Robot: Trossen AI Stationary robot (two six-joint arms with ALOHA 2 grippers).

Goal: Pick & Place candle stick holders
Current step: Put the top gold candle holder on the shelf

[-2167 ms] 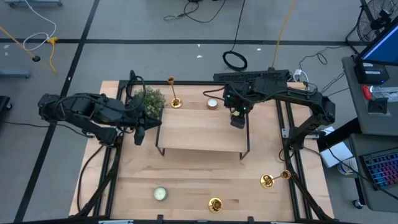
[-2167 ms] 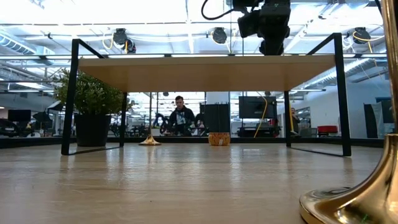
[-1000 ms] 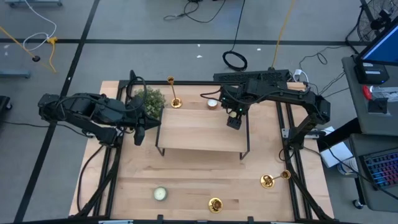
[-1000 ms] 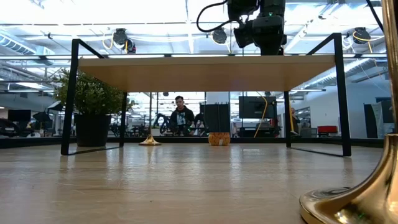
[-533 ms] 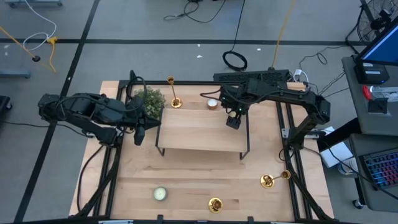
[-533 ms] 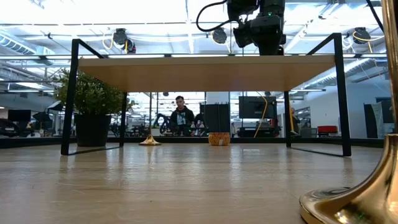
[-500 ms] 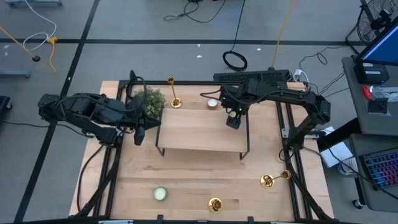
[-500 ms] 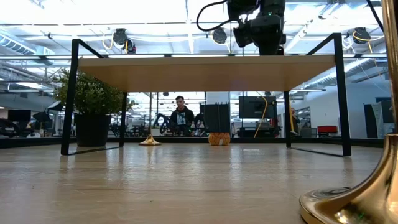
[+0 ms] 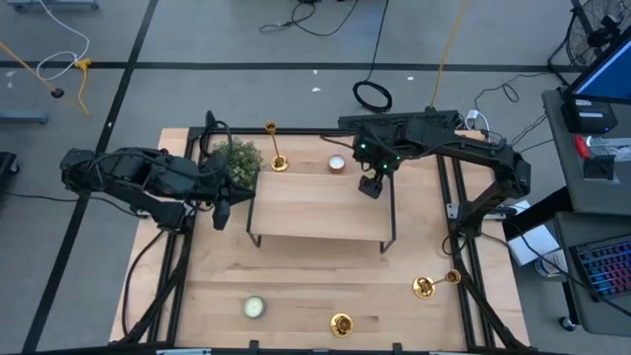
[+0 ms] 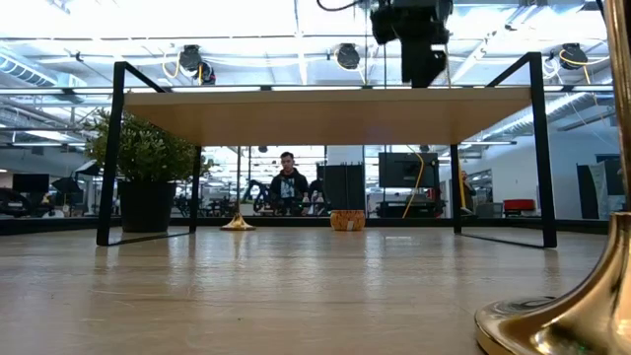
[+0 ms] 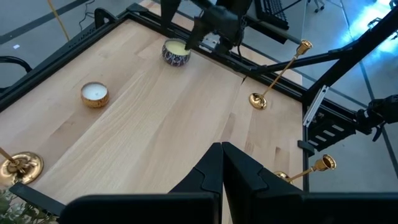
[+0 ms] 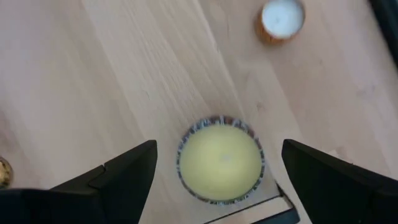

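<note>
My right gripper (image 9: 370,187) hangs spread wide above the raised shelf (image 9: 315,202), over a candle in a patterned tin (image 12: 220,158). My left gripper (image 9: 221,211), pressed together, waits beside the plant (image 9: 237,158). Three brass candle stick holders (image 9: 277,150) (image 9: 426,286) (image 9: 341,323) stand on the table (image 9: 296,281).

The table (image 9: 296,286) is pale blond wood with faint plank lines, and the small shelf (image 9: 320,205) standing on it has the same light top on thin black legs. The candle stick holders (image 9: 278,158) gleam gold. One candle (image 12: 221,158) is creamy yellow in a patterned tin; another (image 11: 95,94) is white in an orange-gold cup. The plant (image 9: 240,158) is bushy green in a black pot. Both arms are dark, nearly black.
</note>
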